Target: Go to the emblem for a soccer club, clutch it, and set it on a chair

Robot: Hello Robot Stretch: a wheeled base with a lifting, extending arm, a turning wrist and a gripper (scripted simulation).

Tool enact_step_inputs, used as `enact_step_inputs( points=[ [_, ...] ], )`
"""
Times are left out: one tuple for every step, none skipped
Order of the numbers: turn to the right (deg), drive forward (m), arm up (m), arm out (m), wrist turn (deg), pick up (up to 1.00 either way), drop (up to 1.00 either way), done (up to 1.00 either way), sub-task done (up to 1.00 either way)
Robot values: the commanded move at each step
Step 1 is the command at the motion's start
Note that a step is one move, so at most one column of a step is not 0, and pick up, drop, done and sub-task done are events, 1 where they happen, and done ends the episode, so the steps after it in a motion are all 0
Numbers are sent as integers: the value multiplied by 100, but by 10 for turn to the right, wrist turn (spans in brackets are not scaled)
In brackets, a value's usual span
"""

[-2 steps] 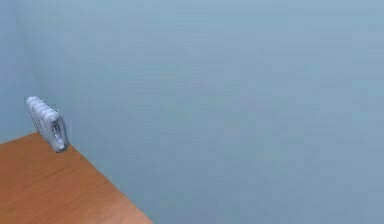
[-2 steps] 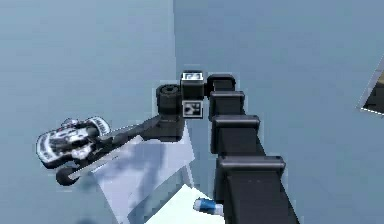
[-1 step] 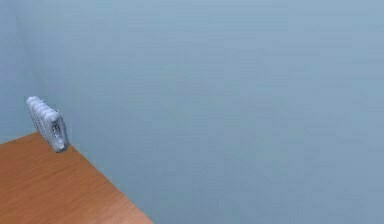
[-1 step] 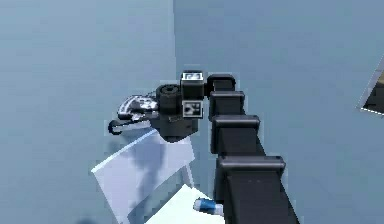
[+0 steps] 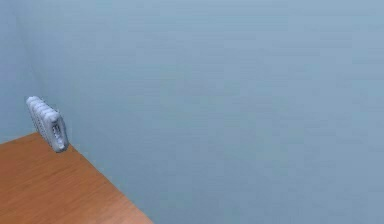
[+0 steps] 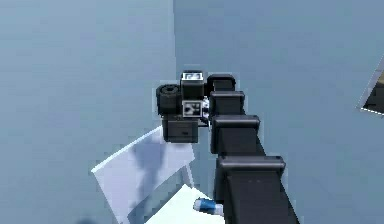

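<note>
Pale blue wall (image 5: 230, 90) faces you ahead, with a strip of brown wooden floor (image 5: 50, 190) at its foot. A white ribbed radiator (image 5: 48, 123) stands against that wall, right where the floor meets it.

Out to the side, take the arm (image 6: 245, 170) as your marker. It rises as a dark square bar from the bottom edge, and two blue walls (image 6: 80, 60) meet in a corner behind its far end. At that end you see the two white squares (image 6: 192, 78) with black marks, and just left of them the gripper (image 6: 172, 105) with its dark body. A white chair (image 6: 135, 172) stands just left of the arm and below the gripper, its pale panel tilted in the picture. You cannot tell the state of the fingers from this view. With the chair lying right behind the gripper's end, you cannot tell whether it holds anything either.

Close against the arm's left side, near the bottom edge, a small blue thing (image 6: 207, 205) lies on the chair's white surface. It may be the emblem, but it is too small for you to be sure. Well to the right of the arm, at the picture's edge, a dark brown panel (image 6: 375, 92) with a thin pale edge shows against the wall.
</note>
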Motion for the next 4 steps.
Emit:
enact_step_inputs(
  points=[
    [0,0,-32,0,0,0,0,0,0],
    [0,0,-32,0,0,0,0,0,0],
    [0,0,0,0,0,0,100,0,0],
    [0,0,10,0,0,0,0,0,0]
  ],
)
